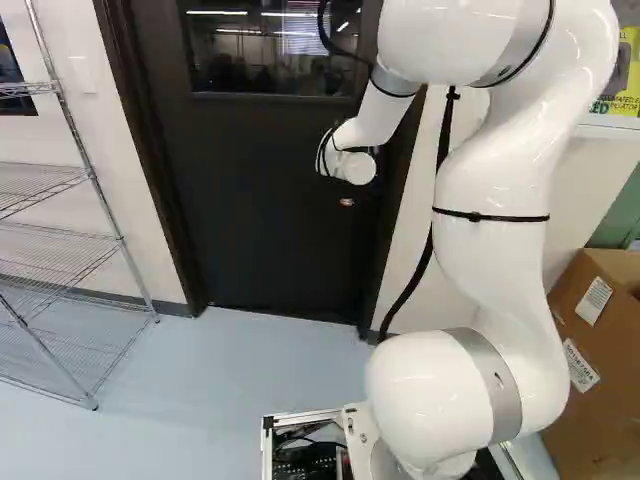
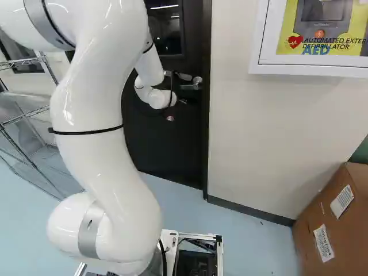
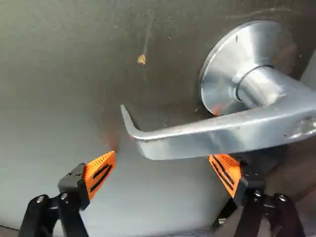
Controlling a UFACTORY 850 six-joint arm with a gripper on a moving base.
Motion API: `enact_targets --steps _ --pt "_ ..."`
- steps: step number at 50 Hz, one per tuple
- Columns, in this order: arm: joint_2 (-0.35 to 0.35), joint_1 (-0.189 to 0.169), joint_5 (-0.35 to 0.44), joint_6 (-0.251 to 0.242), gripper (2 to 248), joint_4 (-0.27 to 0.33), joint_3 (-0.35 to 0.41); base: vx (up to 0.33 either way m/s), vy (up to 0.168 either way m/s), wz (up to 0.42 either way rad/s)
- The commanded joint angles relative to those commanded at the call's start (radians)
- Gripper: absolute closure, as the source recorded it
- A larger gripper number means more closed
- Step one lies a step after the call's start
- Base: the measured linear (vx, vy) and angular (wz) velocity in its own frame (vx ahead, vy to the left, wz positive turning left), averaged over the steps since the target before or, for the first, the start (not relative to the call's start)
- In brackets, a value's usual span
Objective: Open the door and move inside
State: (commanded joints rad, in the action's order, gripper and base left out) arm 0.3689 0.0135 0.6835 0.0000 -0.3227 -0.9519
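Observation:
My gripper (image 2: 177, 109) is at the dark door (image 1: 270, 210), just below the silver lever handle (image 2: 191, 87) in the right base view. The wrist view shows the gripper (image 3: 162, 155) open, its orange pads (image 3: 99, 173) wide apart with nothing held between them. The lever (image 3: 197, 139) crosses ahead of the fingers; its curved free end points toward one finger, and its round base (image 3: 217, 74) is on the other finger's side. One fingertip appears close under the lever; contact cannot be told. The door appears shut in its frame. In the left base view the arm hides the handle.
A wire shelf (image 1: 60, 250) stands left of the door. Right of it are a pale wall (image 2: 259, 138), a wall-mounted defibrillator cabinet (image 2: 310, 70) and a cardboard box (image 2: 333, 230) on the floor. The dark door frame (image 2: 206, 115) runs beside the handle.

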Motion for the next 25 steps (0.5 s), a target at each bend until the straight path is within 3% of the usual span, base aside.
enact_targets --steps 25 --pt "0.116 -0.001 0.0 0.0 3 -0.088 -0.145 0.0 0.0 0.0"
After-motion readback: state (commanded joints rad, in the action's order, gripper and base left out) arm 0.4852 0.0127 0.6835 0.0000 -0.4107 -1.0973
